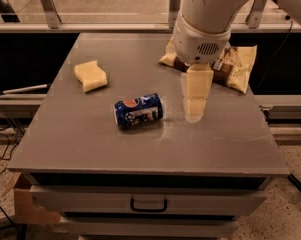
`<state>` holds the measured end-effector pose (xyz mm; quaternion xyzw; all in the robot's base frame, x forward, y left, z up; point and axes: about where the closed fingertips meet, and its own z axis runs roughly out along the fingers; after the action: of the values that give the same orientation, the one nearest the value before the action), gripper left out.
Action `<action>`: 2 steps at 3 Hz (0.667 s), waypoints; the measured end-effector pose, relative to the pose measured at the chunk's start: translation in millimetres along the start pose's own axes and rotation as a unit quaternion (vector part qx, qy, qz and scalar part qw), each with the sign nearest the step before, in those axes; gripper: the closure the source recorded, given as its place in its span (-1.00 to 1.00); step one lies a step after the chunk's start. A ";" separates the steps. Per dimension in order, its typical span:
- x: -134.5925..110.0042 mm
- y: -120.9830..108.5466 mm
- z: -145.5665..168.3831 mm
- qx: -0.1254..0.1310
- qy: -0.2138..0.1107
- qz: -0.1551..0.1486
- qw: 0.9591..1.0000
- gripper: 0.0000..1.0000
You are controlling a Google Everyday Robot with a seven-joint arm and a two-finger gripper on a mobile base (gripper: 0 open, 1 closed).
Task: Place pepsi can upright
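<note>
Table [90,144] first: a grey slab with a drawer below, and everything sits on its top. Over it looms the robot's white arm [205,14], hanging down from the far side. Just behind the gripper, towards the back edge, a crinkled chip bag [235,66] lies flat, partly hidden by the arm.

The gripper [194,114] itself points straight down, its tip well above the tabletop and holding nothing; whether it is open or closed I cannot tell from where I stand. The pepsi can [138,110] lies on its side just beside it, on the side away from the bag, with the logo end facing away from the gripper. Well beyond the can, farther back, rests a yellow sponge [91,75].

I would say the reach is nearly done and the grasp is next. To do it well, the gripper should slide over the can's middle and close across its round body, not along its length. A can on its side rolls easily, so a nudge would send it off. Once lifted, it needs a quarter turn so the base meets the table squarely before letting go.
</note>
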<state>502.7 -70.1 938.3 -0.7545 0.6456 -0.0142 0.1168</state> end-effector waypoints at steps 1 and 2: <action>-4.8 -7.4 6.4 0.003 0.003 0.004 1.000 -1.00; -18.5 -20.4 26.8 -0.009 0.012 -0.006 1.000 -1.00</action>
<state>524.1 -44.9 918.6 -0.7591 0.6427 -0.0175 0.1021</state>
